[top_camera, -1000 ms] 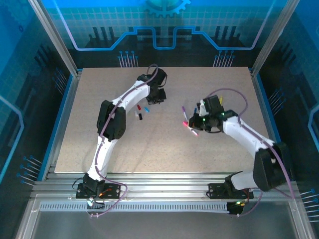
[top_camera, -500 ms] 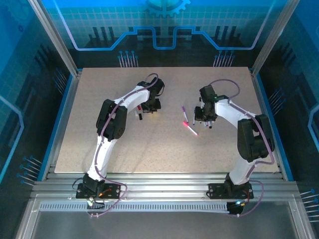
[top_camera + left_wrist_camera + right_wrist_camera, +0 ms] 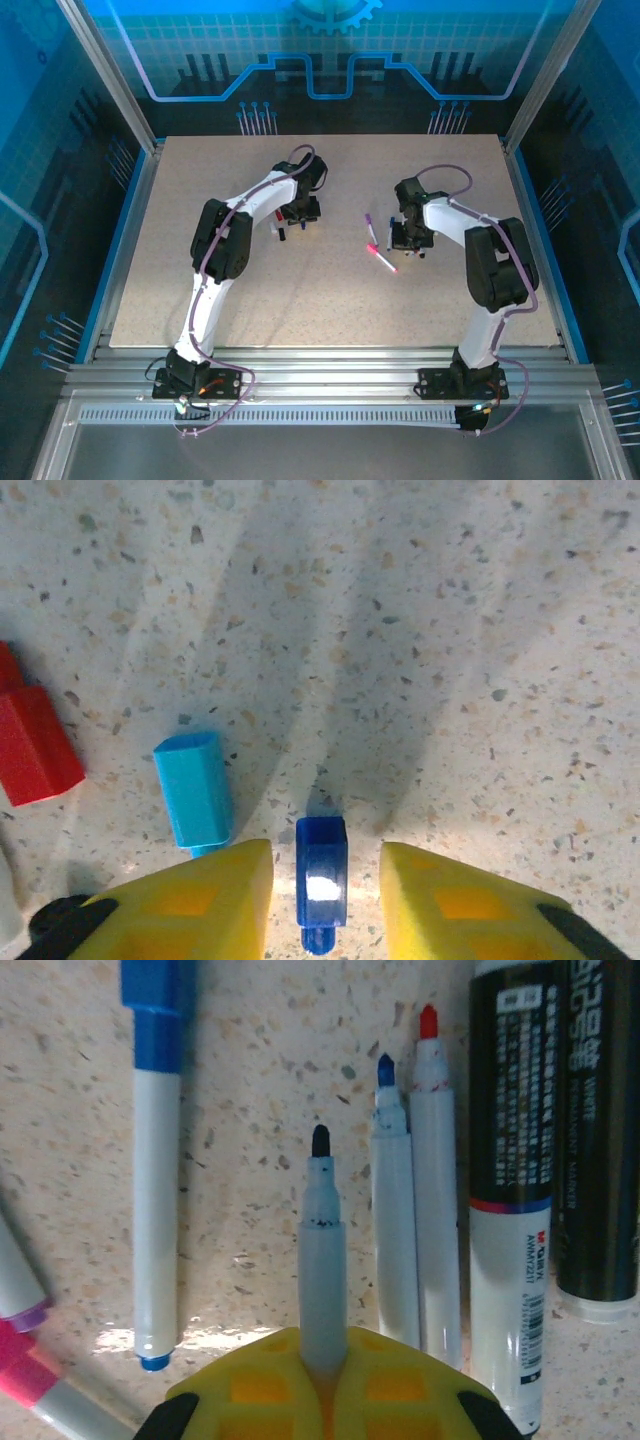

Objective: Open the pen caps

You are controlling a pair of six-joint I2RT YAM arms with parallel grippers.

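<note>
We find the left claw [image 3: 325, 900] apart — a dark blue cap [image 3: 321, 875] lies on the table [image 3: 450, 630] between its fingers [image 3: 200, 900], a light blue cap [image 3: 193, 790] beside. The right claw [image 3: 322, 1370] is clamped on a black-tipped pen [image 3: 322, 1250].

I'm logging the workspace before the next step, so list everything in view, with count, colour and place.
dark blue cap: 1, dark blue, bottom centre of the left wrist view
light blue cap: 1, light blue, left of it
red cap: 1, red, further left
black-tipped pen: 1, white body, centre of the right wrist view
blue-tipped pen, red-tipped pen: 1 each, uncapped, side by side to its right
capped pen: 1, white with blue cap, to its left
thick markers: 2, black, far right
pink pen, purple pen: 1 each, between the arms
table: 1, speckled beige
left gripper: open, astride the dark blue cap
right gripper: shut on the black-tipped pen
</note>
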